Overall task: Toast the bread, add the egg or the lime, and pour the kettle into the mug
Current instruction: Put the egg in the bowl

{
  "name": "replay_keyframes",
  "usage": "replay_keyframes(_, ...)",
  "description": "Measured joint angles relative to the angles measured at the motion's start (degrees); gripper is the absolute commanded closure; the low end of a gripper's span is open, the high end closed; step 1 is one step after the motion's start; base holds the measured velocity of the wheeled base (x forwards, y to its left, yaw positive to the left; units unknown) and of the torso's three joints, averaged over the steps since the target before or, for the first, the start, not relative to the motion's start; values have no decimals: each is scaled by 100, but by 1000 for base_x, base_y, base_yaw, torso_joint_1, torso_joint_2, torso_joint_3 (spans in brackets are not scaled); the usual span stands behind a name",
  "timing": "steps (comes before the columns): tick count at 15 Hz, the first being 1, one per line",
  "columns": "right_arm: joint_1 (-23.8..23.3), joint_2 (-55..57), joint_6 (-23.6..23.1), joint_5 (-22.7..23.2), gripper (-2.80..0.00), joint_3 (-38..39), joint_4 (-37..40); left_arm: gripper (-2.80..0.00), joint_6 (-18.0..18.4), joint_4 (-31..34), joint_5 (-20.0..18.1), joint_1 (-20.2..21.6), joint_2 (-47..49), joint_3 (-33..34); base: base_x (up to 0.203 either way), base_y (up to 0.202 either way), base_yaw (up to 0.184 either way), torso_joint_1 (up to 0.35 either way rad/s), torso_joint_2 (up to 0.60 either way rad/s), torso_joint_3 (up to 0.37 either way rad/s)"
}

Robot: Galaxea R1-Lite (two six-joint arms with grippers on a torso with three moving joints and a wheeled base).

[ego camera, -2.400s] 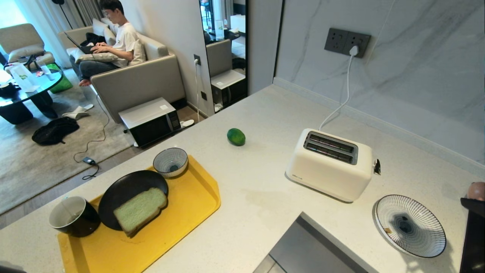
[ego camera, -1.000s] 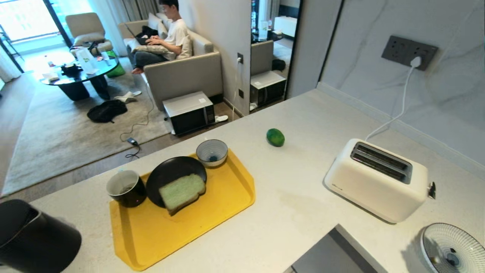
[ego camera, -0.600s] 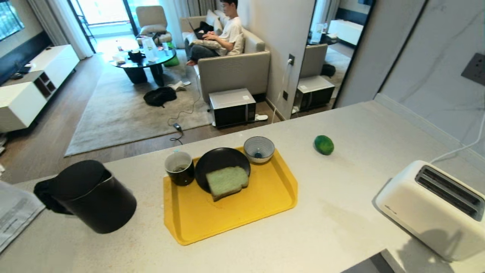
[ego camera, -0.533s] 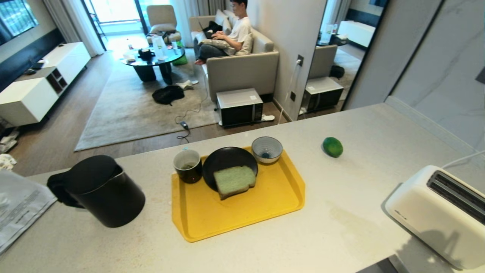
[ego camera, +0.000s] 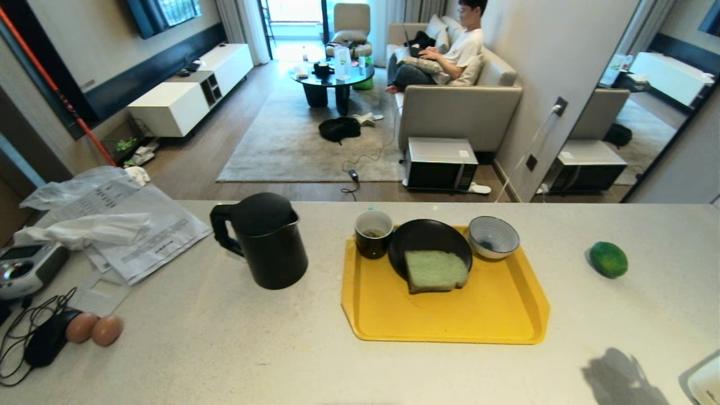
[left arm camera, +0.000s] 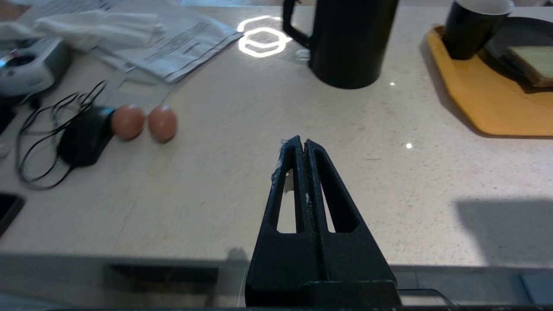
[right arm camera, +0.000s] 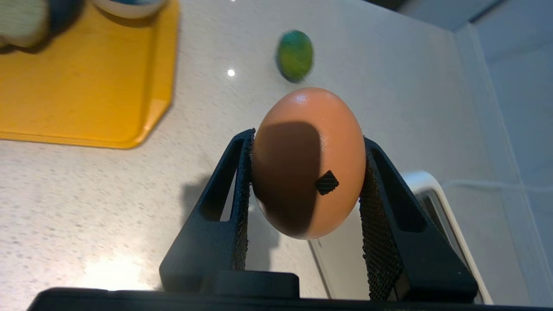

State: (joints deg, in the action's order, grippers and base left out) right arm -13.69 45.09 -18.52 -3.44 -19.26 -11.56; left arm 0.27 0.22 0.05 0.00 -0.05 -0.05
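Between right pincer fingers: egg (clamped).

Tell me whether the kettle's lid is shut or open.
Shut. In the head view the kettle stands upright on the counter with its black lid sitting flat across the top, no gap showing.

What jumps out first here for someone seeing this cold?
Probably the egg, clamped between the right gripper fingers above the bare counter, with the lime lying beyond it. Next, the yellow tray mid-counter: the bread lies on a black plate, between the mug and a striped bowl. The kettle stands left of the tray; the left gripper hangs shut and empty nearby.
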Motion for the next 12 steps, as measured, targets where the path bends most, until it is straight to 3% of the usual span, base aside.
replay_keyframes(3, 166, 74, -157, 14, 0, -13, 259, 0, -2, 2, 2, 0, 0, 0, -1, -6, 129, 1, 6, 3)
replay_keyframes(6, 582, 365, -344, 77, 0, -222, 191, 0, 0, 5, 0, 0, 0, 0, 0, 0, 0, 0, 0, 0)
replay_keyframes(9, 1247, 880, -349, -378, 0, -676, 82, 0, 0, 2, 2, -2, 0, -2, 0, 0, 0, 0, 0, 0)
replay_keyframes(12, 1520, 1379, -334, -664, 0, -1311, 247, 0, -2, 2, 0, 0, 0, 0, 0, 0, 0, 0, 0, 0)
